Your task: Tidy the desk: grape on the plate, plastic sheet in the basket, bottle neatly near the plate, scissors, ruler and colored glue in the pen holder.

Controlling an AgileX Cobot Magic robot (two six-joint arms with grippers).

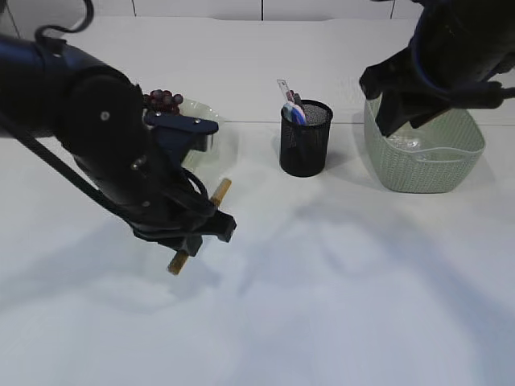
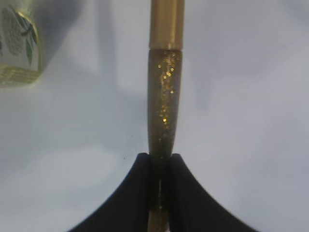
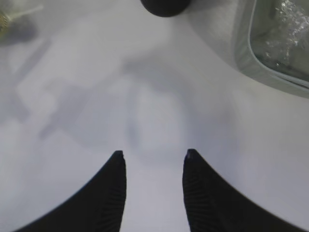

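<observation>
My left gripper (image 2: pixel 159 157) is shut on the colored glue (image 2: pixel 164 111), a gold glitter tube with a gold cap. In the exterior view the tube (image 1: pixel 220 191) slants out of that gripper (image 1: pixel 197 233) low over the table, left of centre. A bottle (image 2: pixel 17 46) with a leaf label stands at the top left of the left wrist view. Grapes (image 1: pixel 161 99) lie on the glass plate (image 1: pixel 211 114) behind the left arm. The black mesh pen holder (image 1: pixel 306 141) holds the scissors (image 1: pixel 296 112) and the ruler (image 1: pixel 284 87). My right gripper (image 3: pixel 153 153) is open and empty.
A green basket (image 1: pixel 451 165) stands at the back right with the plastic sheet (image 1: pixel 414 143) in it. The right arm (image 1: pixel 434 72) hangs above it. The right wrist view shows the basket's rim (image 3: pixel 244 53) and the pen holder (image 3: pixel 164 6).
</observation>
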